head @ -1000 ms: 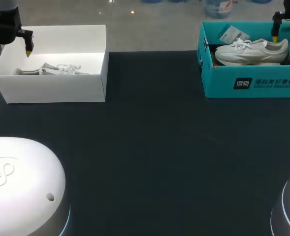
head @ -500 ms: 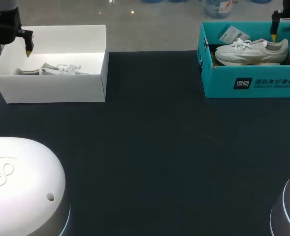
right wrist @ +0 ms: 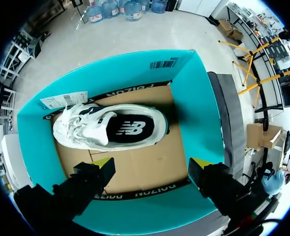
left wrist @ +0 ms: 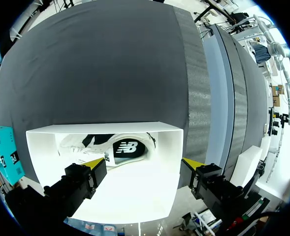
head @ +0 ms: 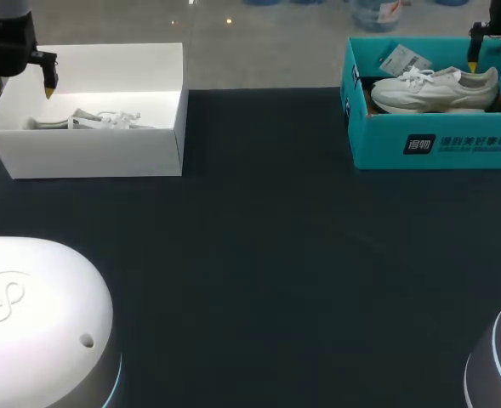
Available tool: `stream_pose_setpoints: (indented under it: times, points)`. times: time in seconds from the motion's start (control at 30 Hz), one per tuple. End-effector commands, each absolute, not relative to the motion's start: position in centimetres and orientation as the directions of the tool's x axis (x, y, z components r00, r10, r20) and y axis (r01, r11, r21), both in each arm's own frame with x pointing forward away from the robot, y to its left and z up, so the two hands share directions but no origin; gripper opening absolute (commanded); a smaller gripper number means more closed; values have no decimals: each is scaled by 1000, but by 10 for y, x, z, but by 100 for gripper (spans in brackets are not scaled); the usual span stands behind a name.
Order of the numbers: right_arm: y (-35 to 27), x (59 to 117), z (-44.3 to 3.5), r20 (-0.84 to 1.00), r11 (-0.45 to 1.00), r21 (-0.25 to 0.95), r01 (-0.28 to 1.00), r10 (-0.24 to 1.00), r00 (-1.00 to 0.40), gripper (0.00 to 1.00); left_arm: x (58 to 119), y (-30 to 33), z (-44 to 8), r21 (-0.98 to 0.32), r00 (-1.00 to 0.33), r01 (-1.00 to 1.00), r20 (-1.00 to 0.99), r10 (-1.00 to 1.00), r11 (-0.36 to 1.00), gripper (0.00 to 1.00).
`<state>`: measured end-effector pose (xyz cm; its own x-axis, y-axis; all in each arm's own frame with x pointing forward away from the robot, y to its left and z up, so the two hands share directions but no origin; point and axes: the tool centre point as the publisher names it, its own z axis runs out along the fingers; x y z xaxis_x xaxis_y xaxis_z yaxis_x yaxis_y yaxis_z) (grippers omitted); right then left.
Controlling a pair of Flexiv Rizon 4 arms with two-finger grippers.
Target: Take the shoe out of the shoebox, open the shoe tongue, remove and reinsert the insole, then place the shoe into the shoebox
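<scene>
White shoe (right wrist: 110,127) lies in the teal box (right wrist: 194,93); my right claw (right wrist: 151,164) hangs wide open above it, left claw (left wrist: 145,163) wide too. I'd centre over the heel before descending.

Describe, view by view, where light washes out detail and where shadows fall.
Head view: the white shoe barely stands out against the white shoebox. Left wrist view: that box's floor glares white. Right wrist view: the other shoe shadows the teal shoebox's cardboard floor.

Left end effector (left wrist: 145,165) and right end effector (right wrist: 152,165), both spread wide and empty.
</scene>
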<state>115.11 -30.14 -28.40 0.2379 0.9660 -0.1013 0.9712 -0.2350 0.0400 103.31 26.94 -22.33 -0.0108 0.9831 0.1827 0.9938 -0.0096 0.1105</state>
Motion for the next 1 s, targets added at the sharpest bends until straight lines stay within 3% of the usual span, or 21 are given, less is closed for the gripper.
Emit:
stream_pose_setpoints:
  times: [0.03,1.0]
  points:
    - [-309,1164,-293,-100,-239,21,971,966,240,100,1033,270,-223,110,-10,994,183,983,-10,100]
    - [-318,1197,-330,-70,-243,49,969,967,246,100,1033,270,-223,110,-10,994,183,983,-10,100]
